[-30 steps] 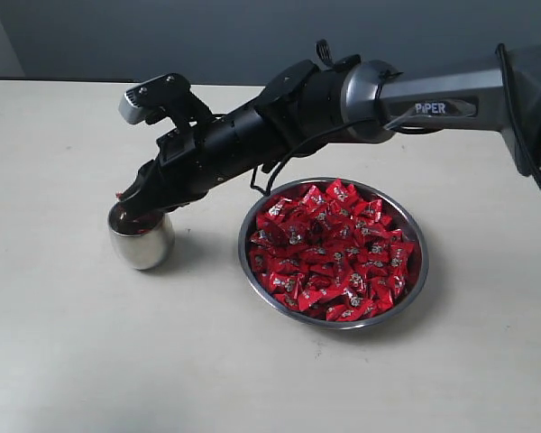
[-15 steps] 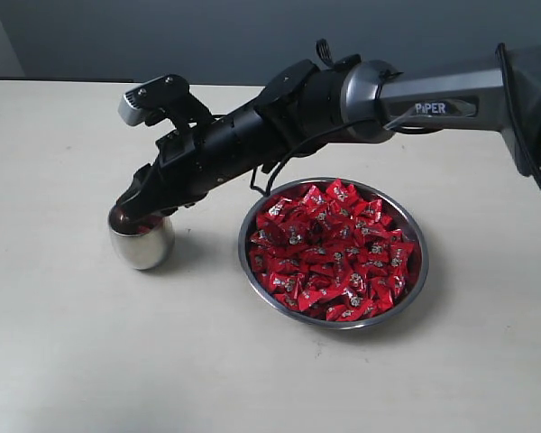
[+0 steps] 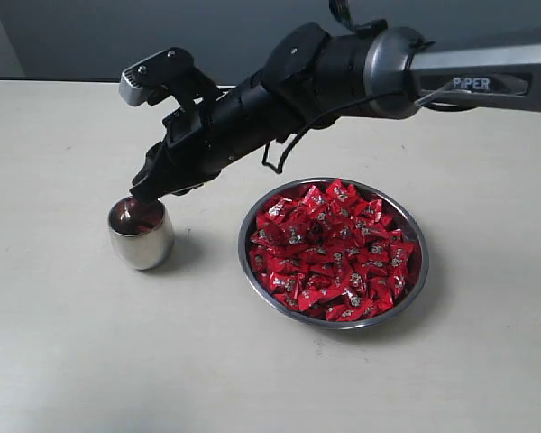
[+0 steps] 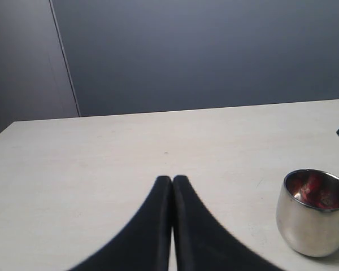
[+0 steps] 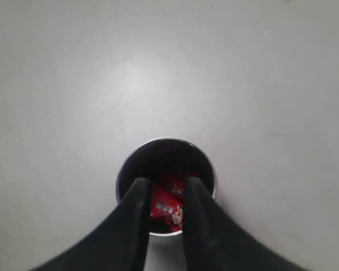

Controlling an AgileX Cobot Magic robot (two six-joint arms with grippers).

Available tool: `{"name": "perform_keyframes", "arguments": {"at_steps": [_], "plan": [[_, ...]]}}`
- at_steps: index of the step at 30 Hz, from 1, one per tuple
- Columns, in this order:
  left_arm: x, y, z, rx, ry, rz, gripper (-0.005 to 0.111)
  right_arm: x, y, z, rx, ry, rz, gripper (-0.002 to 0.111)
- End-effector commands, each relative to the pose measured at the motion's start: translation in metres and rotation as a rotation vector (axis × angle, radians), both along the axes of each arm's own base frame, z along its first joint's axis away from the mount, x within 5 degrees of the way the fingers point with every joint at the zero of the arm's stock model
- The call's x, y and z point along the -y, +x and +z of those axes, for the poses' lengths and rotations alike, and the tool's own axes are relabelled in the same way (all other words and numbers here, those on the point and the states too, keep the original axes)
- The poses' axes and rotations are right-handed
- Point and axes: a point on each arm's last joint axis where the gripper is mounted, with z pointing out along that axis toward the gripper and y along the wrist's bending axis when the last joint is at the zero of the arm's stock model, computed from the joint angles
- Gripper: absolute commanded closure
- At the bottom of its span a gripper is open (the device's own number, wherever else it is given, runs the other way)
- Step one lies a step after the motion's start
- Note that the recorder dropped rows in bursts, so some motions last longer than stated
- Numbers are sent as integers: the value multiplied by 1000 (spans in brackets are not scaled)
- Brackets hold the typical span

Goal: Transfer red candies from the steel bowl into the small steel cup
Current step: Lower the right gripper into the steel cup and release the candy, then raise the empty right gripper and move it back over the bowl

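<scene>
Right wrist view: the right gripper [image 5: 166,183] is seen with its two dark fingers [image 5: 137,214] parted by a narrow gap, with nothing clamped between them. Their tips are held just above the mouth of the small steel cup [image 5: 123,172], over the middle of its opening. Through the gap, red candies [image 5: 165,210] are seen lying inside the cup, below the fingertips and, as far as can be told, not touched by them. Beyond the cup only the pale table [image 5: 158,68] is shown. In the exterior view the cup is found upright on the table. The steel bowl [image 3: 244,245] is set to the cup's right, near it but apart, and is heaped with more red candies. The left gripper [image 4: 172,180] is seen in its own wrist view with its fingers pressed together and empty, well above the table, and the cup is seen standing apart from it
</scene>
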Motion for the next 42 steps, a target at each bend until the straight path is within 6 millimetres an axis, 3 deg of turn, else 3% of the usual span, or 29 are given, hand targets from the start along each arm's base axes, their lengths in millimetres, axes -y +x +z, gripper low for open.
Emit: {"name": "perform_keyframes", "arguments": {"at_steps": [1, 7, 15, 23, 28, 31, 37, 42], "plan": [[0, 0, -1, 6, 1, 1, 106, 10, 2, 21, 61, -41, -29, 89], [0, 0, -1, 6, 1, 1, 106, 23, 2, 38, 104, -129, -81, 89], [0, 0, 0, 8, 1, 0, 106, 50, 13, 40, 68, -246, -263, 89], [0, 0, -1, 6, 1, 1, 106, 114, 39, 62, 0, -228, -478, 89], [0, 0, -1, 6, 1, 1, 106, 166, 29, 79, 42, -164, -607, 89], [0, 0, -1, 6, 1, 1, 106, 181, 11, 73, 32, -155, -640, 89], [0, 0, -1, 6, 1, 1, 106, 230, -10, 43, -46, -158, -824, 89], [0, 0, -1, 6, 1, 1, 106, 238, -30, 21, -120, -180, -848, 89]]}}
